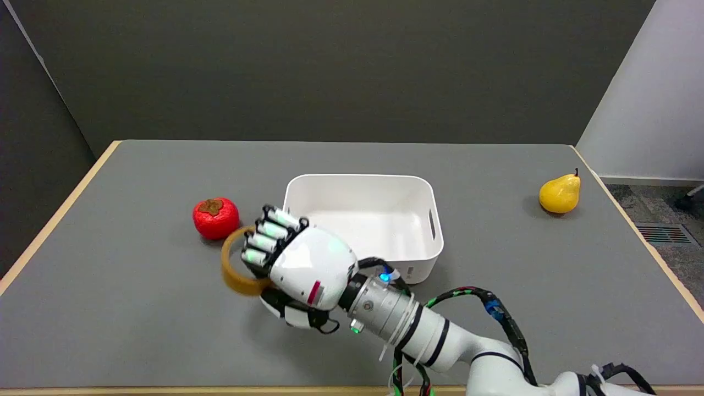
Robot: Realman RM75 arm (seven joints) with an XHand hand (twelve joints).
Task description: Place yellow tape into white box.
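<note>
The yellow tape (pixel 230 270) is a ring of roll tape, held tilted just left of the white box (pixel 363 220). My right hand (pixel 300 264) grips it, with fingers curled through the ring's hole and the thumb under its near side. Much of the ring's right side is hidden by the hand. The white box is a rounded rectangular bin with a slot handle on its right wall, and nothing shows inside it. The hand overlaps the box's near left corner in the head view.
A red persimmon (pixel 215 218) sits on the grey table just beyond the tape, close to its far edge. A yellow pear (pixel 560 193) stands far right near the table's edge (pixel 632 220). My right forearm (pixel 418 330) with its cables crosses the near right.
</note>
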